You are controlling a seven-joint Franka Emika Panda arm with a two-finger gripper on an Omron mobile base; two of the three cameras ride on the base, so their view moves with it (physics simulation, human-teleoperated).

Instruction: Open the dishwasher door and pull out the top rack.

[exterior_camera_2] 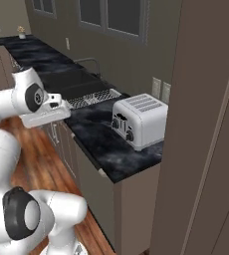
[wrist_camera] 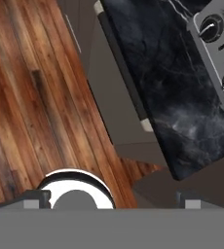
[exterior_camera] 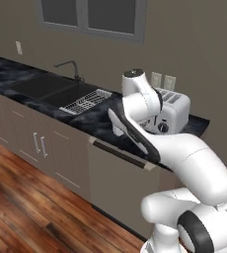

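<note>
A: Where's the wide taupe-grey dishwasher door [exterior_camera: 116,185]?

B: In the left base view it sits at about six o'clock, shut flush under the black marbled bench [exterior_camera: 17,81], its long dark bar handle [exterior_camera: 120,153] running along its top edge. At nine o'clock stand narrower cabinet doors with short silver handles [exterior_camera: 40,145].

A: And further right?

B: A flat white wire dish drainer [exterior_camera: 86,101] lies beside the dark sink [exterior_camera: 49,89]; a silver toaster [exterior_camera_2: 139,121] stands at three o'clock.

A: The jaws?

B: The two-finger gripper [wrist_camera: 114,202] looks down over the bench edge and door handle, above the wood floor [wrist_camera: 31,97]. Its jaws stand wide apart, holding nothing.
</note>
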